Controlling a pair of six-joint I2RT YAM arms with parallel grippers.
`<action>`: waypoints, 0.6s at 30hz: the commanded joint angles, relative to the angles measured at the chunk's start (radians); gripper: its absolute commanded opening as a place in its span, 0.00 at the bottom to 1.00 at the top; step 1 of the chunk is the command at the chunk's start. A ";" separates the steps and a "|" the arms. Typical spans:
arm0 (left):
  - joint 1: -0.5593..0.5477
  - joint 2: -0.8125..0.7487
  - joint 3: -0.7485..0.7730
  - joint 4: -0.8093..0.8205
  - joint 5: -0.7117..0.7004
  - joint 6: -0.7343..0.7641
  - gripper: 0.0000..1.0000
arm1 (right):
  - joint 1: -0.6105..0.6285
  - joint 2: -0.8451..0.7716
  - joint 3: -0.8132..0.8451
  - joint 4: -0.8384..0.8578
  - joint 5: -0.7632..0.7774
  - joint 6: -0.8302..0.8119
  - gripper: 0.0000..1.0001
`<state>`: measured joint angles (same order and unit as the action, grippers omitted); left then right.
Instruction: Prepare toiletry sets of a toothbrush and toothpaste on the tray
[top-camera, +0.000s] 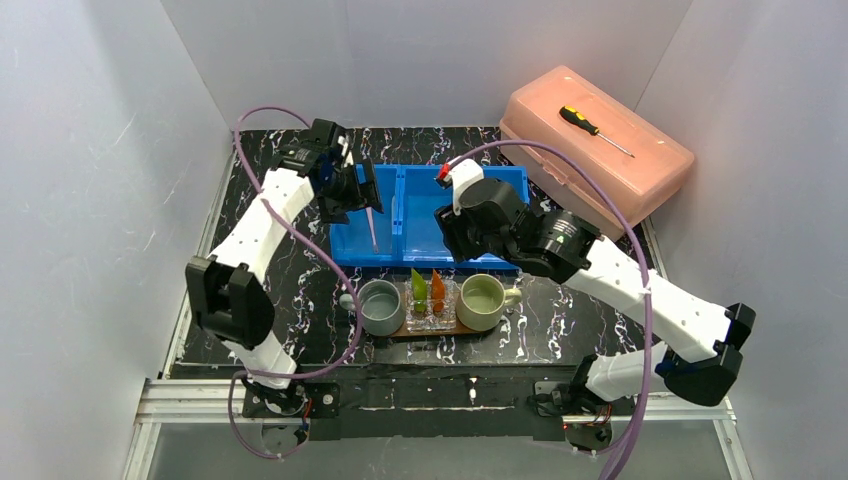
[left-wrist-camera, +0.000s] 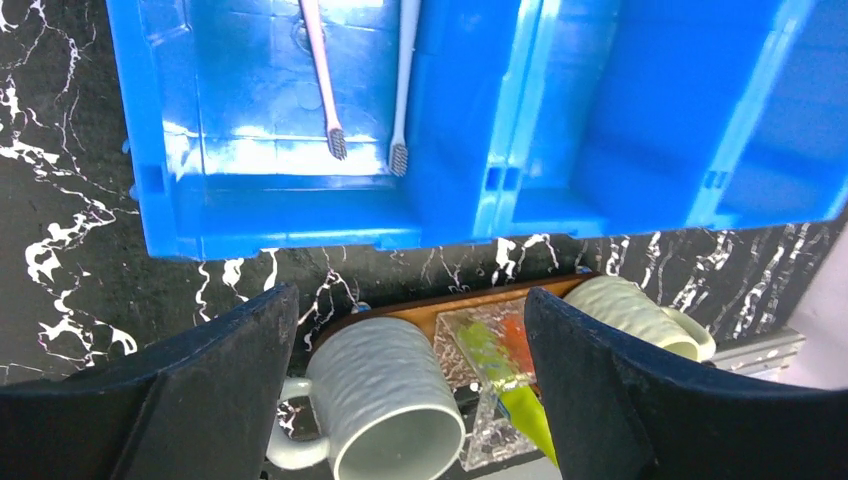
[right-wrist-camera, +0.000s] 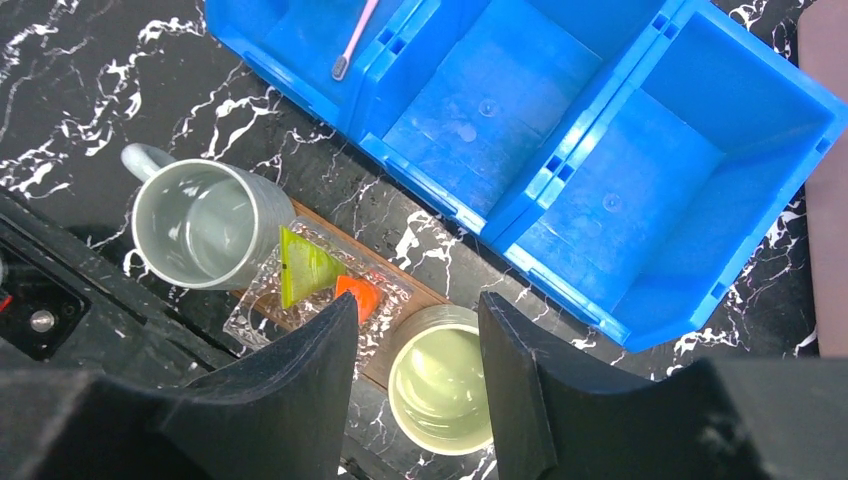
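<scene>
Left gripper (left-wrist-camera: 410, 305): spread, empty, over the bin (left-wrist-camera: 160, 210).
Right gripper (right-wrist-camera: 418, 306): spread, empty, above the tray (right-wrist-camera: 425, 288).
Brushes (left-wrist-camera: 322, 80): two side by side in the bin's left compartment.
Risk: I may pinch both — or a thin handle slips.

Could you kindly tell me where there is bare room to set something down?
Bare: the blue bin's middle and right compartments; the black table left of the grey mug. Crowded: the tray, filled by that mug, the clear holder and the pale green mug.
</scene>
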<state>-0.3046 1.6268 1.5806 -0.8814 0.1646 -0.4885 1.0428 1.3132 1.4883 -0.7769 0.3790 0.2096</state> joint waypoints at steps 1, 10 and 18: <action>-0.010 0.065 0.067 -0.061 -0.091 -0.028 0.78 | 0.002 -0.056 0.000 0.010 -0.009 0.029 0.55; -0.014 0.236 0.167 -0.076 -0.151 -0.044 0.60 | 0.002 -0.096 -0.006 -0.021 -0.008 0.046 0.54; -0.014 0.350 0.202 -0.073 -0.250 -0.049 0.55 | 0.002 -0.100 -0.012 -0.036 -0.024 0.057 0.54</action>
<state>-0.3138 1.9461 1.7489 -0.9253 -0.0105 -0.5320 1.0428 1.2335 1.4750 -0.8154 0.3614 0.2531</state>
